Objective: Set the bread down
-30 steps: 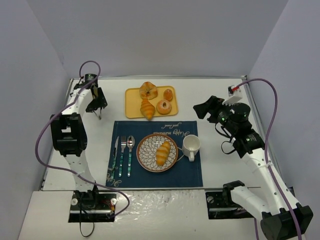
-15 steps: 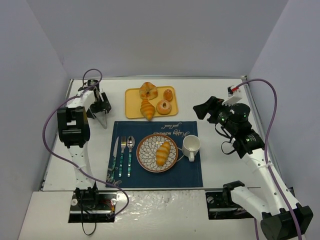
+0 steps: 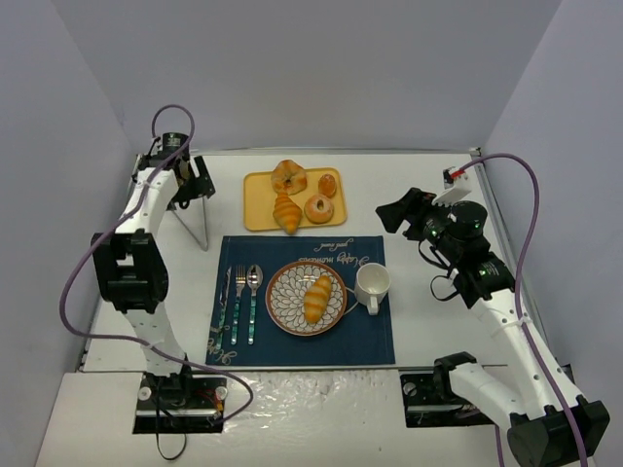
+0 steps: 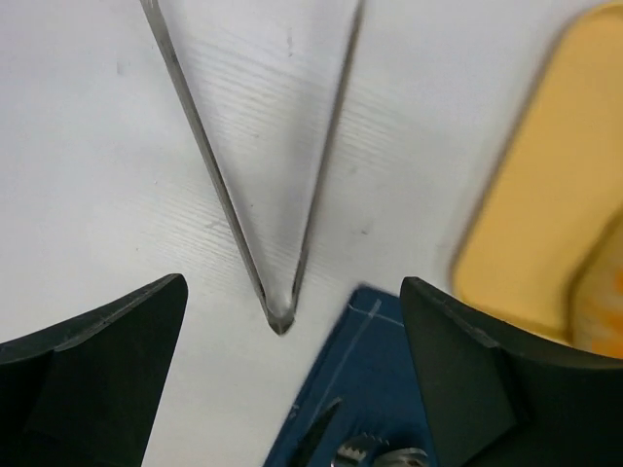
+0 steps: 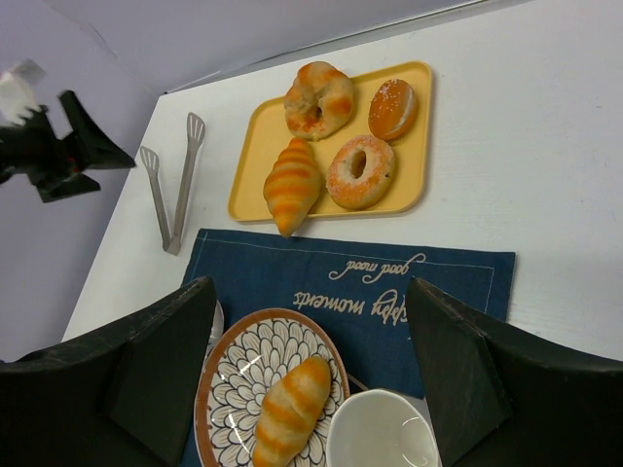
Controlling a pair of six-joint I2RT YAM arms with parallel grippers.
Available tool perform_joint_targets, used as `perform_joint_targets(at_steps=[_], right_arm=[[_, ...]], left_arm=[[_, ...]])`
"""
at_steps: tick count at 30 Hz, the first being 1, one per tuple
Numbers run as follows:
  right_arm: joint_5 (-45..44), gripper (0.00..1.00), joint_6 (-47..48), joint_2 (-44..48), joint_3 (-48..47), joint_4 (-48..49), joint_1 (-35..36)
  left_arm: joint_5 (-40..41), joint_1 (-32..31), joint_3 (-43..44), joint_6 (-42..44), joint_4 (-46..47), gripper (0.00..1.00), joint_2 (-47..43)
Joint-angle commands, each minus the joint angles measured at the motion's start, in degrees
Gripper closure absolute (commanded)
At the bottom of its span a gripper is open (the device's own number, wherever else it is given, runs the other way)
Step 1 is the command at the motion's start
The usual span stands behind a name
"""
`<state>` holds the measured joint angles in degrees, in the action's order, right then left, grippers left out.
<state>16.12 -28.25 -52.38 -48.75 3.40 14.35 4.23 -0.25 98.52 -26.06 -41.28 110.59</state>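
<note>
The bread [image 3: 317, 297], a small golden ridged roll, lies on the patterned plate [image 3: 284, 309] at the middle of the blue placemat [image 3: 370, 341]. It also shows in the right wrist view [image 5: 290, 409], on the plate [image 5: 216, 375]. My left gripper [image 3: 192, 187] is open and empty at the far left, above metal tongs [image 3: 193, 231] that lie flat on the table. In the left wrist view the tongs [image 4: 243, 224] lie between the open left gripper [image 4: 292, 287] fingers. My right gripper [image 3: 389, 216] is open and empty, raised right of the tray; in its wrist view [image 5: 307, 290] it looks down on the plate.
A yellow tray [image 3: 259, 216] at the back holds a croissant [image 3: 286, 210], a glazed ring donut [image 3: 318, 207] and two other pastries. A white mug [image 3: 371, 283] stands right of the plate. A knife, fork and spoon [image 3: 239, 302] lie left of it.
My left gripper has let go of the tongs and drawn up and back to the far left. The tongs now lie on the table. The right arm and bread have not moved.
</note>
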Motion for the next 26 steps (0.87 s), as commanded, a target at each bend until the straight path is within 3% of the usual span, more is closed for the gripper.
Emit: perform_joint_targets(at_steps=[1,10,18,26], right_arm=[[-0.3,0.00,0.7,1.1,-0.6,2.1,0.3],[-1.3,0.00,1.0,1.5,-2.3,0.9,0.5],[-1.1,0.00,0.9,1.8,-2.9,0.9,0.5],[-2.2,0.00,1.5,1.2,-3.3,0.9,0.5]], left_arm=[[0.9,-3.5,-1.1,1.2,-2.9,0.10,-12.2],[-4.3,-20.5,-16.7,7.1,0.6,0.09,-36.3],[-13.4,-21.7,-27.7,8.1,9.0,0.09,-46.3],[-15.0,-21.7,-30.8,7.1,11.9,0.09,-50.7]])
